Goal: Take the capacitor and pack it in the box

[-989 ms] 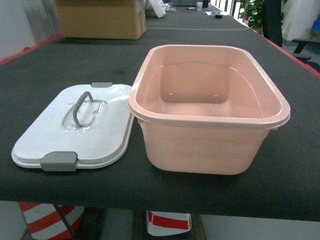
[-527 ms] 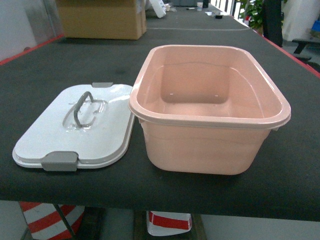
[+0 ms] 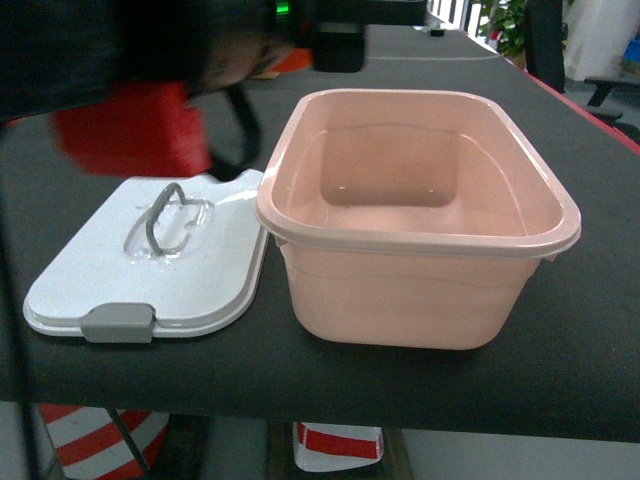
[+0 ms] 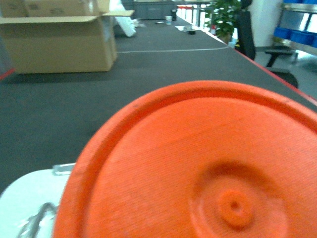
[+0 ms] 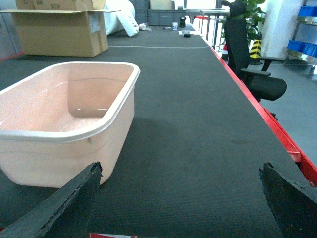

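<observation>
Swinging into your head view since the last frame, the left arm [image 3: 120, 60] now fills the upper left as a dark blur carrying a blurred red shape [image 3: 130, 130], where only the brown cardboard carton [image 4: 59, 42] stood on the black felt-topped table [image 3: 590, 330] before. Below it lies the white rounded plastic lid [image 3: 150, 265] with its grey latch [image 3: 118, 322] and thin grey handle [image 3: 165, 215], flat on the table and just beside the pale pink rounded-rectangular plastic box [image 3: 415, 225], which stands open and empty at centre. Your left wrist camera is about half covered by a ribbed orange disc [image 4: 198, 168] with a small raised hub (very likely the capacitor, seen end-on), so you cannot tell how the left pincer stands or whether it truly holds the part. On the right, the right gripper [image 5: 181, 198] rests spread and empty, its two black fingertips [image 5: 64, 203] low at the frame corners, near the box's right wall.

Your risk: the arm is moving fast and its own camera is partly blocked, so a drop could be released short and land on the lid, or the load could clip the box's near-left rim and shove the light tub.
</observation>
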